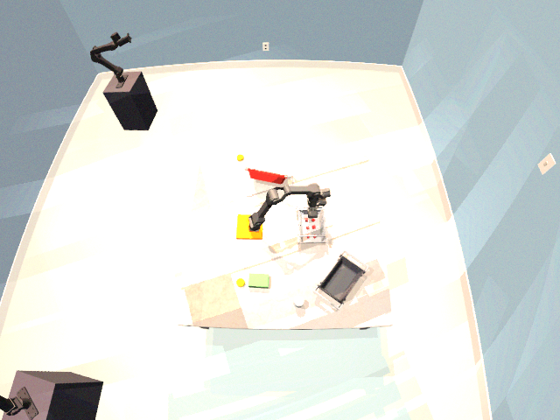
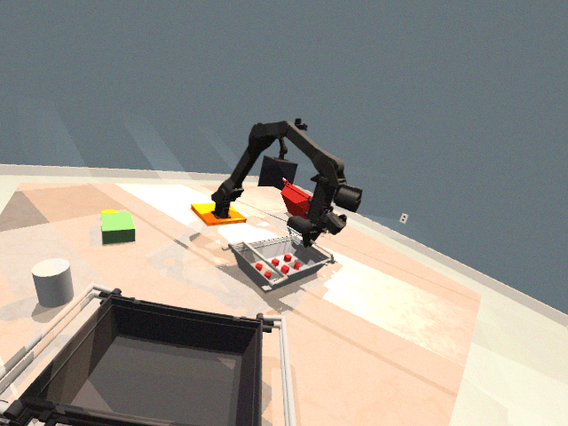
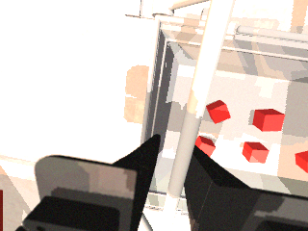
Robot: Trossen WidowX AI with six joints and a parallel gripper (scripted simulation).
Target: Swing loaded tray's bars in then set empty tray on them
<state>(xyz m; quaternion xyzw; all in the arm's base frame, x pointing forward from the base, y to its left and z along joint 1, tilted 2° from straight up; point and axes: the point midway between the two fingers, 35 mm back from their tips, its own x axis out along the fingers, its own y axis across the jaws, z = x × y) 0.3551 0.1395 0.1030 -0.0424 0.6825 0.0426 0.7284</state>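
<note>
The loaded tray (image 1: 322,226) (image 2: 300,276) (image 3: 165,96) stands on the table with several red blocks (image 2: 285,269) (image 3: 269,119) on its floor. One wire bar (image 2: 264,259) lies across its top near one end. My gripper (image 1: 312,214) (image 2: 307,242) (image 3: 170,141) is over the other end, its fingers a little apart. The other bar (image 3: 185,140) passes between them, with a gap only on the left, and shows over the tray's inside near the end wall. The empty black tray (image 1: 342,280) (image 2: 169,375) lies on the table, both its bars swung out.
A green box (image 1: 258,280) (image 2: 117,229) and a grey cylinder (image 1: 298,301) (image 2: 52,281) stand on the empty tray's side of the table. A red bin (image 1: 267,176) (image 2: 295,199) stands behind the arm. The arm's base is on an orange plate (image 1: 242,227) (image 2: 206,213).
</note>
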